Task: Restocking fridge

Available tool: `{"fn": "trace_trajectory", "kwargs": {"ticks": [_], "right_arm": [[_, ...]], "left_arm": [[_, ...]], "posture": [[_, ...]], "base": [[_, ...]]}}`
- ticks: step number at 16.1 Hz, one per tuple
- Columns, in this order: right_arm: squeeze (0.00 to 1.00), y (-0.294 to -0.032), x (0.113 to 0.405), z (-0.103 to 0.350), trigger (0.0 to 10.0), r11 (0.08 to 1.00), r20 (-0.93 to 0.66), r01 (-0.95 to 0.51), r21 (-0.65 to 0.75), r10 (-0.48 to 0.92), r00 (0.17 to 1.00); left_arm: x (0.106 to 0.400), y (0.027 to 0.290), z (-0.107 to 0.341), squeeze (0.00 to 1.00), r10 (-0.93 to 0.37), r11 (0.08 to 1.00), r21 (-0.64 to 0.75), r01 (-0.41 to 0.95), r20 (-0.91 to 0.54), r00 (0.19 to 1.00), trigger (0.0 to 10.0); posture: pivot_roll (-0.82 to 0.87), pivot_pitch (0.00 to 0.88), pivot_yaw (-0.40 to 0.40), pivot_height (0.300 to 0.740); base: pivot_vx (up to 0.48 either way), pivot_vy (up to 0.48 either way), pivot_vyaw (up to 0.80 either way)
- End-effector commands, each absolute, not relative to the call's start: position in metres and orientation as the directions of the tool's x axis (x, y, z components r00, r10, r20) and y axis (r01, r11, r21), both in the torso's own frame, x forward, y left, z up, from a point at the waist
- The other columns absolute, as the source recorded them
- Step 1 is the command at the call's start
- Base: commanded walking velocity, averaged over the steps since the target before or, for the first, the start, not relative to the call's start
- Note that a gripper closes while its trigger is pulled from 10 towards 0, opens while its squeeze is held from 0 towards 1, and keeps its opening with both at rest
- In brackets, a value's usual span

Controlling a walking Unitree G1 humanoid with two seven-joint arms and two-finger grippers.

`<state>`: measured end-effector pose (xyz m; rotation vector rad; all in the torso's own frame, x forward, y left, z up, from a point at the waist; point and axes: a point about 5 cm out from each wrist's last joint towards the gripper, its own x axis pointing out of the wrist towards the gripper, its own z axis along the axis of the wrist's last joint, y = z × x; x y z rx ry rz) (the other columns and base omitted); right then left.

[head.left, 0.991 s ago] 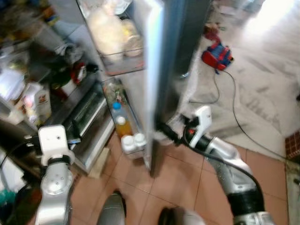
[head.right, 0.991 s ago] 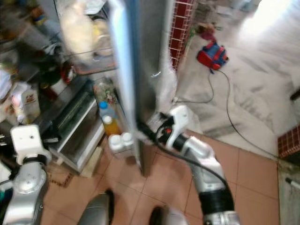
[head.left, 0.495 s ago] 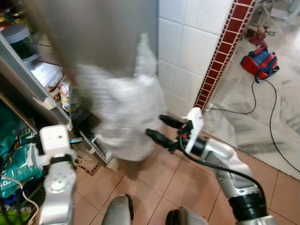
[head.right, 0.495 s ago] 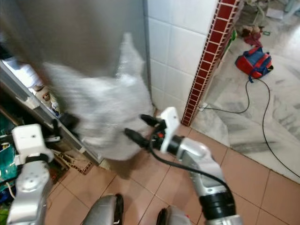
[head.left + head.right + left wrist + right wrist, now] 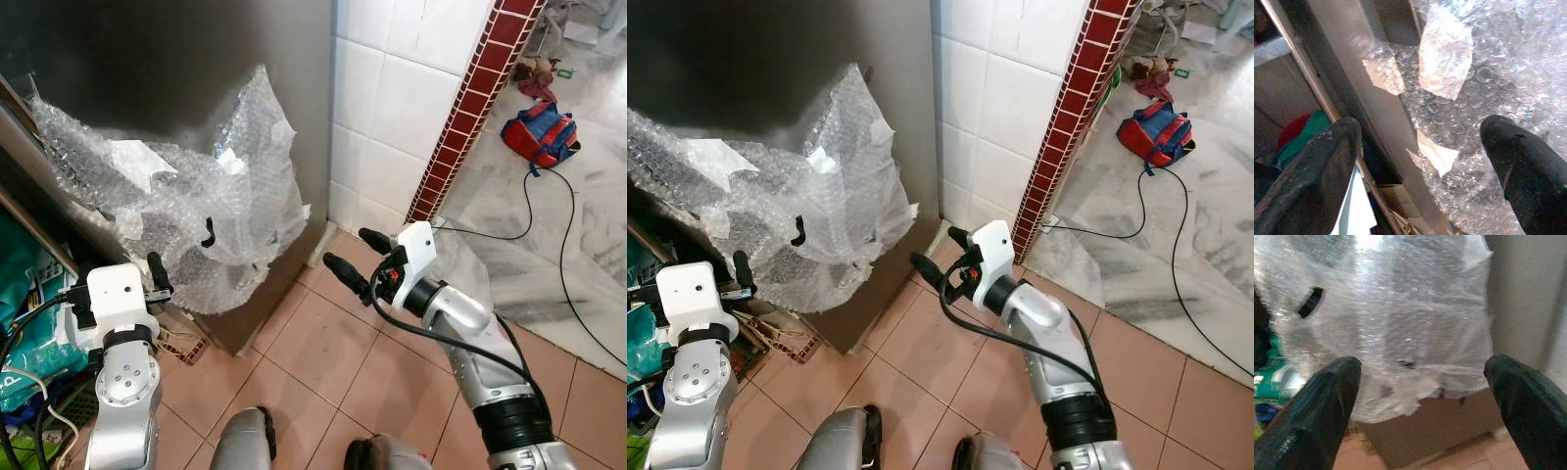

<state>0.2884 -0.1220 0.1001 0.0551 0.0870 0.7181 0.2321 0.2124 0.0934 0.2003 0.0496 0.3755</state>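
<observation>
Right gripper [image 5: 355, 258]: fingers spread wide, holding nothing, near bubble wrap [image 5: 196, 230] on fridge [image 5: 245, 69] | left gripper [image 5: 1420, 161]: wide open, empty

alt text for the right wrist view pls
Two open black fingers of the right gripper frame crumpled bubble wrap hanging over a grey fridge door, with tiled floor below.
</observation>
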Motion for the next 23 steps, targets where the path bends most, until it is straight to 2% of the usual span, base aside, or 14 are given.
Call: {"fn": "trace_trajectory", "kwargs": {"ticks": [1,2,4,6,10,13,15,19,21,23], "right_arm": [[0.00,-0.126,0.290,0.099,10.0,0.795,-0.055,-0.605,0.042,0.606,0.793],[0.00,-0.128,0.292,0.100,10.0,0.817,-0.046,-0.576,0.032,0.577,0.816],[0.00,-0.141,0.299,0.104,10.0,0.910,-0.006,-0.414,0.006,0.414,0.910],[0.00,-0.150,0.299,0.103,10.0,0.955,0.010,-0.298,0.010,0.298,0.955],[0.00,-0.150,0.302,0.099,10.0,0.979,0.006,-0.204,0.022,0.204,0.979],[0.00,-0.149,0.304,0.093,10.0,0.990,-0.006,-0.143,0.016,0.144,0.990],[0.00,-0.143,0.305,0.091,10.0,0.992,-0.004,-0.126,0.004,0.126,0.992],[0.00,-0.136,0.305,0.092,10.0,0.988,0.012,-0.154,-0.020,0.154,0.988],[0.00,-0.134,0.304,0.092,10.0,0.977,0.017,-0.214,0.017,0.214,0.977],[0.00,-0.122,0.298,0.091,10.0,0.931,0.007,-0.359,0.072,0.359,0.933]], "left_arm": [[0.233,0.210,0.093,0.00,0.336,0.920,0.221,-0.324,-0.016,0.942,10.0],[0.235,0.209,0.093,0.00,0.317,0.926,0.222,-0.306,-0.017,0.948,10.0],[0.240,0.199,0.090,0.00,0.204,0.956,0.225,-0.189,-0.042,0.978,10.0],[0.249,0.195,0.089,0.00,0.146,0.969,0.210,-0.133,-0.044,0.988,10.0],[0.267,0.182,0.085,0.00,0.043,0.991,0.130,-0.033,-0.078,0.996,10.0],[0.267,0.155,0.083,0.00,-0.135,0.988,0.071,0.139,-0.058,0.989,10.0],[0.266,0.148,0.080,0.00,-0.163,0.985,0.052,0.166,-0.057,0.985,10.0],[0.264,0.151,0.079,0.00,-0.164,0.985,0.040,0.166,-0.055,0.985,10.0],[0.264,0.163,0.078,0.00,-0.055,0.994,0.092,0.058,-0.038,0.998,10.0],[0.261,0.190,0.076,0.00,0.162,0.973,0.173,-0.154,-0.031,0.986,10.0]], "posture": [[0.08,0.111,0.017,0.740],[0.08,0.111,0.017,0.740],[0.07,0.108,0.021,0.740],[0.05,0.094,0.017,0.740],[0.02,0.077,0.021,0.740],[0.02,0.079,0.012,0.740],[0.03,0.067,0.000,0.740],[0.03,0.057,-0.013,0.740],[0.03,0.044,-0.012,0.740],[0.03,0.035,-0.011,0.740]], "base": [[0.000,0.000,0.00],[0.000,0.000,0.00],[0.000,0.000,0.00],[0.000,0.000,0.00],[0.000,0.000,-0.55],[0.086,0.000,-0.80],[0.255,0.000,-0.80],[0.264,0.000,-0.80],[0.000,0.000,-0.40],[0.000,0.000,0.00]]}}
